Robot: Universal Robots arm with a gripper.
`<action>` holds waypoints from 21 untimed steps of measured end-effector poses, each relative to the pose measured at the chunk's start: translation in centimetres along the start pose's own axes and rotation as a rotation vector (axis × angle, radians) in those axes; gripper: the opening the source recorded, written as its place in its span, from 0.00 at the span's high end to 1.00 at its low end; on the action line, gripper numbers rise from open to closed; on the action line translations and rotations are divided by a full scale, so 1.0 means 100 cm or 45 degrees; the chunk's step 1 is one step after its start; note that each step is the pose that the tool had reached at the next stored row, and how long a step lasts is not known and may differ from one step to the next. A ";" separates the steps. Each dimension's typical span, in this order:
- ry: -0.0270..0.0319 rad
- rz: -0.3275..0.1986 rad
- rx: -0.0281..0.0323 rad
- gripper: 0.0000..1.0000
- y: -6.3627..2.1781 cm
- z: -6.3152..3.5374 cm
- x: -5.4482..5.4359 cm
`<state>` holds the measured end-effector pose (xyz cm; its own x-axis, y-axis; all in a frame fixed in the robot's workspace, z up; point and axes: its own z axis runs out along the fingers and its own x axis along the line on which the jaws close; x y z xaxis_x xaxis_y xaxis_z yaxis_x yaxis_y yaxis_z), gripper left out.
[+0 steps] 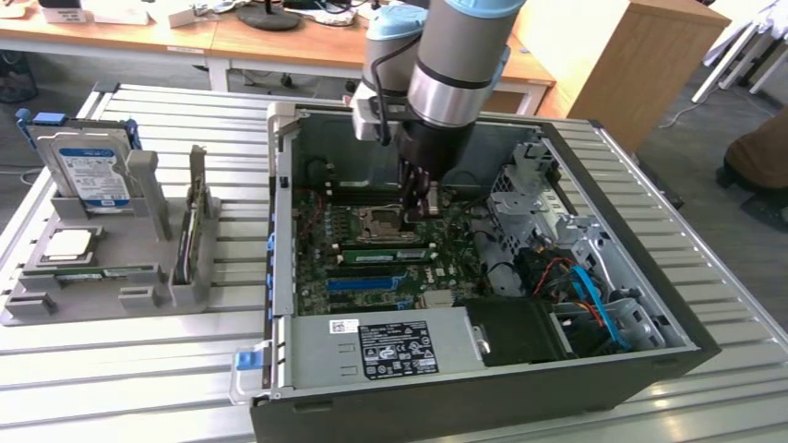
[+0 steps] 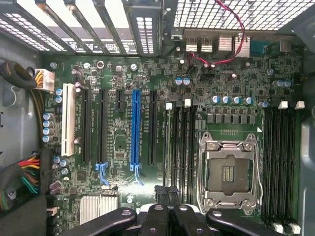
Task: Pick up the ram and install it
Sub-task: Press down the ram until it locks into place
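Fingers clenched together, the gripper (image 1: 419, 205) hangs low inside the computer case (image 1: 640, 305), over the motherboard (image 2: 123, 123) beside the empty processor socket (image 2: 227, 172), hovering above the ram (image 1: 384, 255), which sits in its slot.

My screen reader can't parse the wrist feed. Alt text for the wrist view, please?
The shut gripper hangs over the motherboard inside the open computer case, just above the memory slots beside the empty processor socket. A blue expansion slot and a white one lie further off.

Robotics lab: open computer case (image 1: 493, 369) on slatted metal bench (image 1: 124, 369), wooden desks (image 1: 246, 46) behind.
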<state>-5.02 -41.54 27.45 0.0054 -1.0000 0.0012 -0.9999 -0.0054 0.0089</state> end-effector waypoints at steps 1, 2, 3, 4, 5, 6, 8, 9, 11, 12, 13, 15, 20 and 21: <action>0.0001 0.000 0.0000 0.89 -0.0005 0.0000 0.000; 0.0000 0.000 0.0000 0.89 -0.0010 0.0000 0.000; 0.0000 0.000 0.0000 0.89 -0.0012 0.0000 0.000; 0.0000 0.000 0.0000 0.89 -0.0012 0.0000 0.000; 0.0000 0.000 0.0000 0.89 -0.0012 0.0000 0.000; 0.0000 0.000 0.0000 0.89 -0.0012 0.0000 0.000; 0.0000 0.000 0.0000 0.89 -0.0012 0.0000 0.000; 0.0000 0.000 0.0000 0.89 -0.0012 0.0000 0.000; 0.0000 0.000 0.0000 0.89 -0.0012 0.0000 0.000; 0.0000 0.000 0.0000 0.89 -0.0012 0.0000 0.000; 0.0000 0.000 -0.0001 0.89 -0.0012 0.0000 0.000; 0.0000 0.001 0.0000 0.89 -0.0012 0.0000 0.000; -0.0001 0.019 -0.0001 0.89 -0.0012 0.0001 0.000; -0.0001 0.025 0.0000 0.89 -0.0012 0.0001 0.000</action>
<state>-4.90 -41.55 27.44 -0.0145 -0.9999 0.0013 -0.9999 0.0145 0.0089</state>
